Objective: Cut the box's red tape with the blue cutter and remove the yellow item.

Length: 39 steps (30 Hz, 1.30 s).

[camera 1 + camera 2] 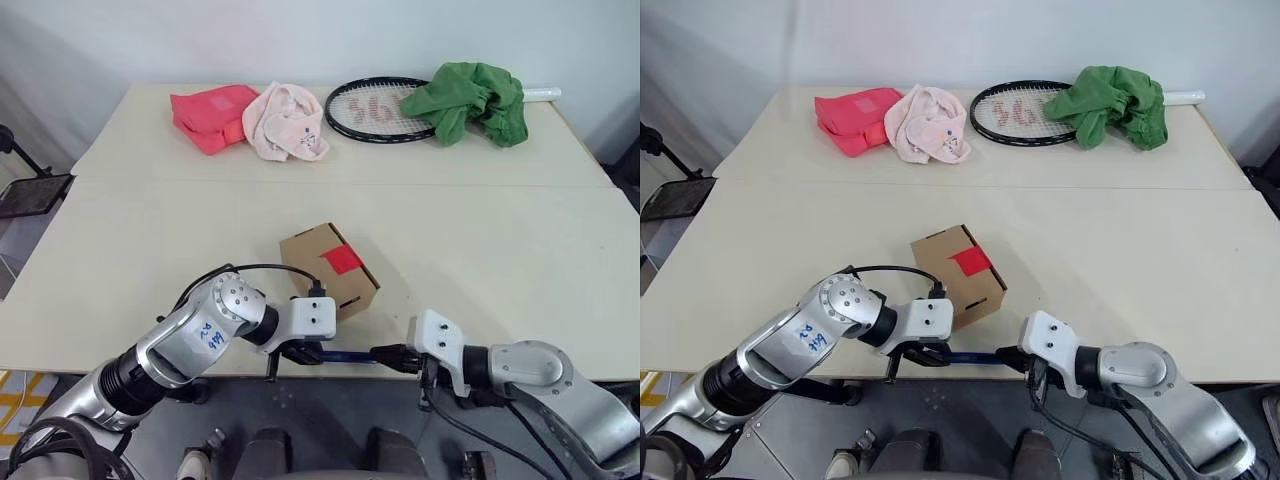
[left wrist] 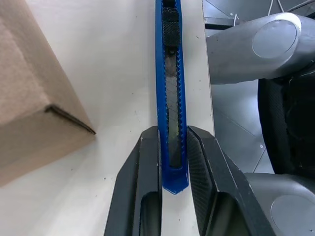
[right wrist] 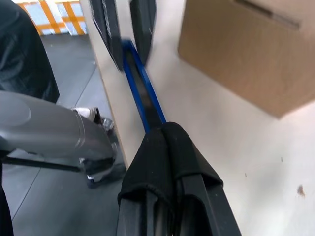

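The brown cardboard box stands shut near the table's front edge, with the red tape across its lid edge. In front of it the blue cutter lies along the table's front edge. My left gripper is shut on one end of the blue cutter, a finger on each side. My right gripper is shut on nothing at the other end, its fingers pressed together over the blue cutter. The yellow item is hidden.
At the back of the table lie a pink-red pouch, a pale pink cloth, a racket and a green cloth. Both grippers sit at the table's front edge.
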Available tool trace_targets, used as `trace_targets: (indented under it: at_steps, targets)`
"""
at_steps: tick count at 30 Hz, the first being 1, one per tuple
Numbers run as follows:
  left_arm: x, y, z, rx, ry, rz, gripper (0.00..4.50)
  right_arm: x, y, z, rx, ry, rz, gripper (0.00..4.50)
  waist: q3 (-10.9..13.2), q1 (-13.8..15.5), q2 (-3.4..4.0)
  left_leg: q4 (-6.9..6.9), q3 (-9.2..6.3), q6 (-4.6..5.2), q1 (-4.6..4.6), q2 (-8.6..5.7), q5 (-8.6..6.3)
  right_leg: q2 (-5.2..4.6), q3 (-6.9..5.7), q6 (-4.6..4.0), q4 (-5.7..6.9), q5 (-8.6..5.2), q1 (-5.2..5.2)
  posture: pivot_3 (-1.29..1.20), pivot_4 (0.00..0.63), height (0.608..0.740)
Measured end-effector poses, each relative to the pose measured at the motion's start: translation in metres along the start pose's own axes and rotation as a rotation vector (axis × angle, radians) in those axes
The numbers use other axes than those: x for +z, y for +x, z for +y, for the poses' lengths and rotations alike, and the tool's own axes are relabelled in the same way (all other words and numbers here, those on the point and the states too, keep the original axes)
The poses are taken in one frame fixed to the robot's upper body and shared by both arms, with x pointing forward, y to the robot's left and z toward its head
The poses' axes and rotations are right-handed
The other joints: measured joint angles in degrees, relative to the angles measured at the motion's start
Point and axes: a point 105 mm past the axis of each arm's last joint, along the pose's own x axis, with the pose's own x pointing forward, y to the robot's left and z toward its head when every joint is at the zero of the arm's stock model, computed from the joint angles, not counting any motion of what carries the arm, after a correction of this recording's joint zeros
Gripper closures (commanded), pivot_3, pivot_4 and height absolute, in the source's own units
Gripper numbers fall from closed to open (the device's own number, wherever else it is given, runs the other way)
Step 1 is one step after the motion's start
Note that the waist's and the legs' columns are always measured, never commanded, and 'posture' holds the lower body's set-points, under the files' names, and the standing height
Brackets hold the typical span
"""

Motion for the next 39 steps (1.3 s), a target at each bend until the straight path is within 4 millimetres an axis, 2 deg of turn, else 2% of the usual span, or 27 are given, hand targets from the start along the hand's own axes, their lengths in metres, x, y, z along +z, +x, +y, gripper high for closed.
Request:
trace_targets:
  at_steps: [6,16,34,37,39]
  targets:
    - [0.000,0.000,0.000,0.002,0.002,-0.001,4.06,-0.007,0.004,0.000,0.028,-0.003,0.009,4.46,0.00,0.00,0.00,0.01,0.00,0.00,0.01,0.00,0.00,0.00,0.00,0.00,0.01,0.00,0.00,0.00,0.150,0.740]
    - [0.000,0.001,0.001,0.012,0.014,-0.009,4.06,0.004,0.022,-0.001,0.067,-0.031,-0.030,4.46,0.00,0.00,0.01,0.04,0.00,0.00,0.00,0.00,0.00,0.00,0.00,0.00,0.02,0.00,0.01,0.00,0.150,0.740]
    - [-0.004,0.007,0.001,0.026,0.046,-0.033,4.06,0.009,0.040,0.007,0.119,-0.028,-0.064,4.46,-0.10,0.36,0.03,0.08,0.00,0.00,0.08,-0.01,0.00,-0.01,0.01,0.00,0.04,0.00,0.12,0.00,0.150,0.740]
    - [-0.004,0.008,0.001,0.024,0.055,-0.040,4.06,0.010,0.040,0.006,0.119,-0.025,-0.068,4.46,-0.14,0.57,0.04,0.09,0.00,0.00,0.09,-0.01,0.00,-0.01,0.01,-0.01,0.03,0.01,0.13,0.00,0.150,0.740]
    - [-0.004,0.008,0.001,0.027,0.075,-0.054,4.06,0.008,0.033,0.004,0.113,0.002,-0.075,4.46,-0.14,0.89,0.04,0.10,0.01,0.00,0.07,-0.01,-0.01,-0.01,0.01,-0.01,0.01,0.01,0.12,0.00,0.150,0.740]
